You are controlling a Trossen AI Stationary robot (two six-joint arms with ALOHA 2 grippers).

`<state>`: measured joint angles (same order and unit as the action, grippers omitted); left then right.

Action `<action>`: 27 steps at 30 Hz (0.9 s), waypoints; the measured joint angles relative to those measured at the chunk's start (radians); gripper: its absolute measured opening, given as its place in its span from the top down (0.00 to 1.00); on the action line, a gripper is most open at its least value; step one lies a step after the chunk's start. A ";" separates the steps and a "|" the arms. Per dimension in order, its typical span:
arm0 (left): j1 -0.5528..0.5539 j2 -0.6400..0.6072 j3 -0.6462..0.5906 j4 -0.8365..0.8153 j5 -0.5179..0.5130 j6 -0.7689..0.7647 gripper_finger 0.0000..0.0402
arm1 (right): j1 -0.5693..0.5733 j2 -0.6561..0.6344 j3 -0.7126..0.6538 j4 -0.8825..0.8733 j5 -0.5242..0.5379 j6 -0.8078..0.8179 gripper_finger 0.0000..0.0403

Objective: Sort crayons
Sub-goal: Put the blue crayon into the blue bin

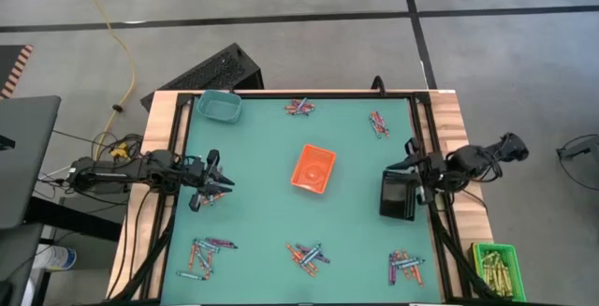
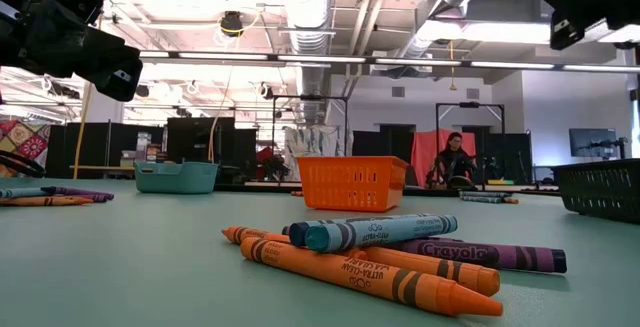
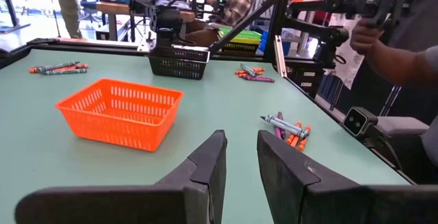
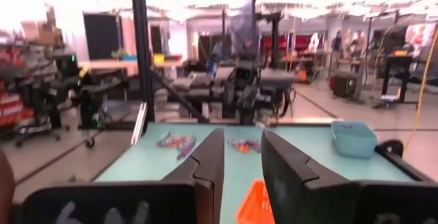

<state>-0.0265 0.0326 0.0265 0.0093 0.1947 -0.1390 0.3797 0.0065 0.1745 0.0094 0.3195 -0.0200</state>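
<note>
centre: orange basket (image 1: 313, 168) blocks | right: black basket (image 1: 397, 196) | between: bare mat (image 1: 262, 203)

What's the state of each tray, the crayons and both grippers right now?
orange tray: upright, mid-table, looks empty.
teal tray: upright, far left corner.
black tray: beside right gripper.
crayons: unsorted, scattered piles on mat.
left gripper: open, empty.
right gripper: open, empty.

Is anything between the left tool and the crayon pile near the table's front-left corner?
Nothing visible. The left tool hovers empty, fingers slightly apart, with only bare mat between it and the crayon pile. The orange basket sits off to the side.
</note>
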 joint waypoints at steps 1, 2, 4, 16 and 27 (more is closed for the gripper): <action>0.000 0.000 0.000 0.000 0.000 0.000 0.82 | -0.008 0.006 0.000 0.013 0.009 -0.008 0.76; 0.000 0.000 0.000 0.000 0.000 0.000 0.82 | -0.016 0.017 0.000 0.028 0.028 -0.022 0.76; 0.000 0.000 0.000 0.000 0.000 0.000 0.82 | -0.037 0.050 0.000 0.062 0.060 -0.065 0.76; 0.000 0.000 0.000 0.000 0.000 0.000 0.82 | -0.246 0.444 0.071 0.253 0.073 -0.186 0.76; 0.000 0.000 0.000 0.000 0.000 0.000 0.82 | -0.478 0.794 0.297 0.034 0.075 -0.114 0.75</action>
<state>-0.0266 0.0323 0.0265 0.0090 0.1947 -0.1390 -0.0980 0.8007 0.4717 0.0437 0.3943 -0.1344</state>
